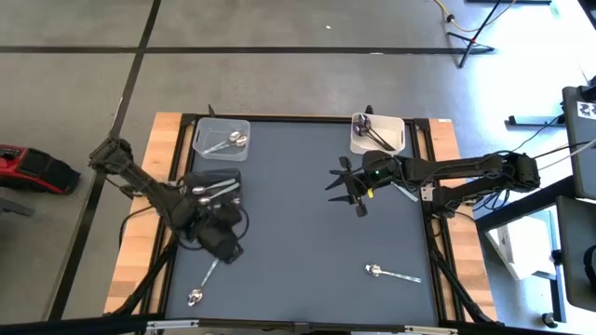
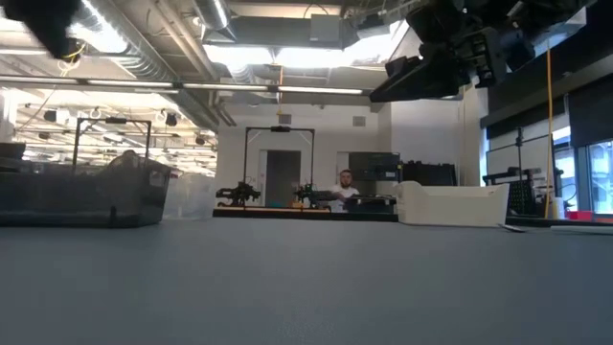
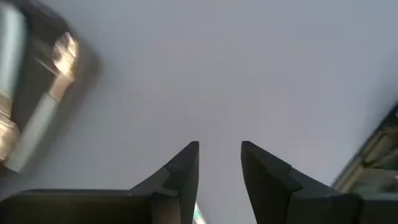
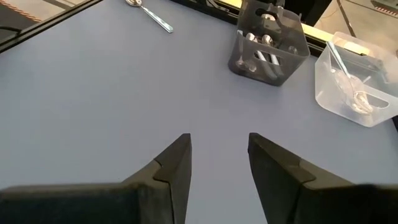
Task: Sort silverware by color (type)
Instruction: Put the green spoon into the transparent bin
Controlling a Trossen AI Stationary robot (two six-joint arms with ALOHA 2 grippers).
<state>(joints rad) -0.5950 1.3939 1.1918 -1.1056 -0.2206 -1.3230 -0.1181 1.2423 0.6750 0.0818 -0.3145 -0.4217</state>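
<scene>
Loose spoons: one (image 1: 391,273) at lower right of the high view, long axis near level, bowl to the left; another (image 1: 202,285) at lower left, tilted, bowl at the lower end.
Binned spoons: some in the clear bin (image 1: 221,137) at upper left, dark ones in the white bin (image 1: 376,133) at upper right, more in the dark bin (image 1: 215,187) at left.
Left gripper (image 3: 219,163): raised over bare mat beside the dark bin, fingers a narrow gap apart, holding nothing.
Right gripper (image 4: 219,155): above mid-mat below the white bin, fingers moderately open, empty.
Around: mat (image 1: 307,214) bare between the arms; a person (image 2: 343,186) far behind in the low view.
</scene>
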